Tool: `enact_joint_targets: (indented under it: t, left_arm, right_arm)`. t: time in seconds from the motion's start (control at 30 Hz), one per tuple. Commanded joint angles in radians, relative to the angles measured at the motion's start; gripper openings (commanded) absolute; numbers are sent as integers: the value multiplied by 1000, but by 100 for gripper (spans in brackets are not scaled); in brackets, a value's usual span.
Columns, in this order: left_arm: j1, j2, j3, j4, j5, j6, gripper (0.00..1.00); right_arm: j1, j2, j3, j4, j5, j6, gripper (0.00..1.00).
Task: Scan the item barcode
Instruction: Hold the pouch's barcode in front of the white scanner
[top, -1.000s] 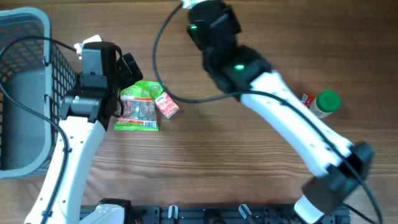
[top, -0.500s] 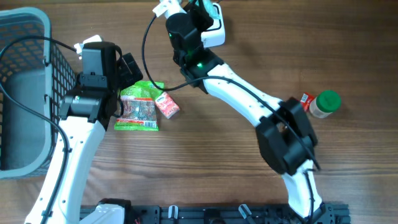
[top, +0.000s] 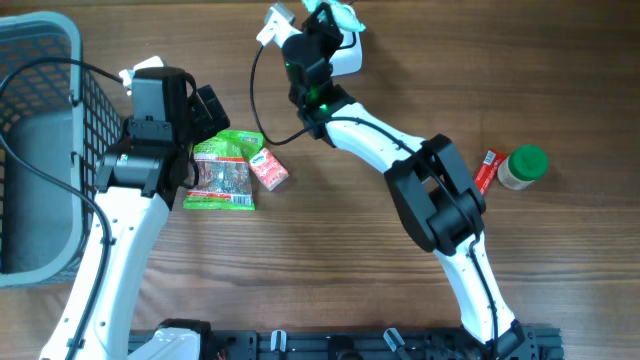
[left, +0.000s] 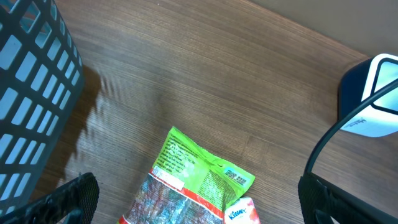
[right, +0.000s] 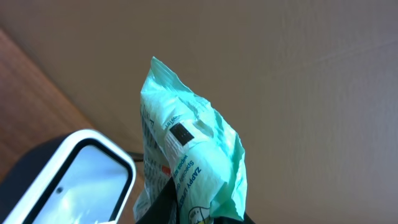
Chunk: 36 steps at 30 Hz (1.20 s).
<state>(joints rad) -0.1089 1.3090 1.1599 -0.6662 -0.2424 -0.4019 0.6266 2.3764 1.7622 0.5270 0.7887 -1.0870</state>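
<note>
Mid-scan, by the look of it: mint-green packet (right: 186, 155) pinched at its bottom edge in the closed right end effector (right: 180, 213), held upright over the far side of the tabletop (top: 330, 290), just beside the white-faced scanner (right: 68, 180). Small black code patch on the packet's upper face, turned toward the wrist camera rather than squarely at the scanner window, judging from that view alone.

Next, probably: turning or tilting the packet to bring that patch before the window, then holding steady without letting the thin film crease over the code.

Left end effector (left: 211, 199) spread wide, gripping nothing, hovering above the green snack bag (top: 225, 172).

Counted:
- one mint packet
- one scanner
- one green snack bag
- one small red tissue pack (top: 268, 170), touching the bag's right edge
- one green-capped bottle (top: 522, 166), well apart to the right
- one slim red item (top: 485, 170), just beside the bottle
- one grey basket (top: 40, 20), at the left edge
- two arms
</note>
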Motion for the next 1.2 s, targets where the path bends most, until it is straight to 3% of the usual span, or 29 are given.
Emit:
enact_joint_targets:
  t: [0.0,0.13,0.53,0.93,1.07,1.17]
  left_arm:
    - [5,0,11,3,-16,5,100]
    - [5,0,11,3,-16,5,100]
    - [5,0,11,3,-16,5,100]
    - [5,0,11,3,-16,5,100]
    - [5,0,11,3,-16,5,100]
    - [5,0,11,3,-16,5,100]
  right_arm:
    - [-22,9,19,93,-50,37,4]
    - [-21,9,19,140,-50,123,4]
    - [-33,9,18,-76,-82,520,4]
    - [-34,-16,18,55,23,515,4]
    - [-26,-127,18,-35,26,533,4]
    - [-27,-270,18,-254,18,684,4]
